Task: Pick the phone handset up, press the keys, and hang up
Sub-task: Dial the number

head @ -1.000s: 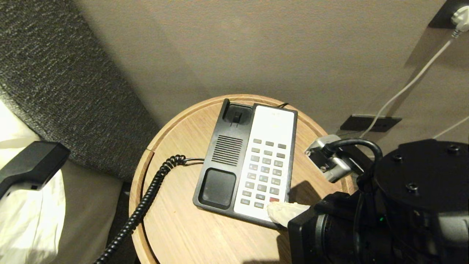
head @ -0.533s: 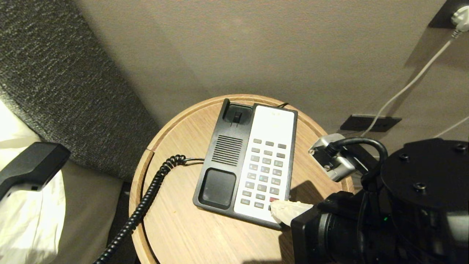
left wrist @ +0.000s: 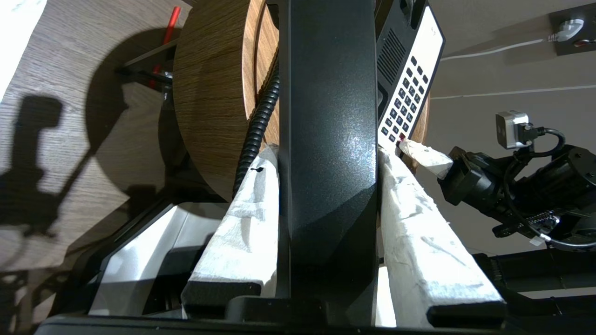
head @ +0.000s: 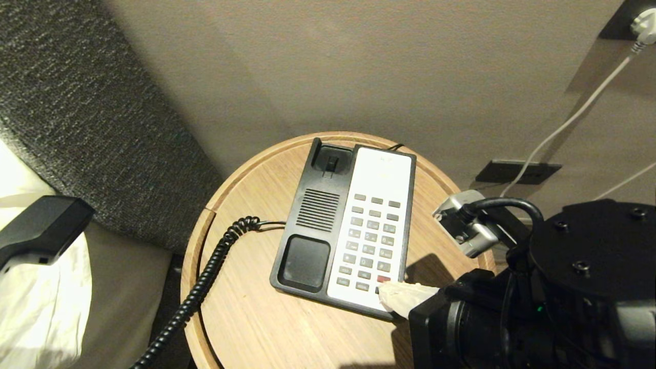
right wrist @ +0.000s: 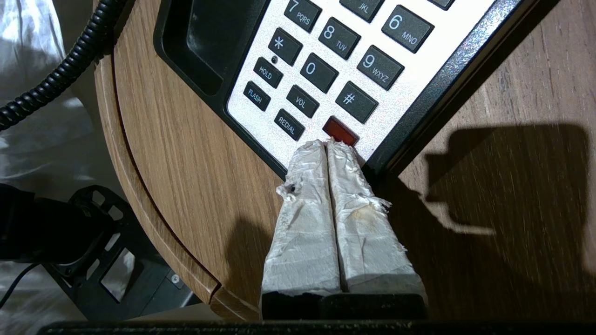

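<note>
Round wooden table (head: 246, 328); grey textured headboard (head: 87, 102) left; beige wall (head: 359, 66); white cable (head: 574, 115) into socket (head: 517, 171).

Lighting: warm, dim, shining from upper left; pillow (head: 31, 307) glaring white. Hard shadows are falling rightward across the round table (head: 246, 318) and floor (left wrist: 60, 116). Focus: all views sharp.

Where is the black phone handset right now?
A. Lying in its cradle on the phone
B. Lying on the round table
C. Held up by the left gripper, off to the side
C: the left gripper clamps the phone handset, and the cradle is empty.
</note>
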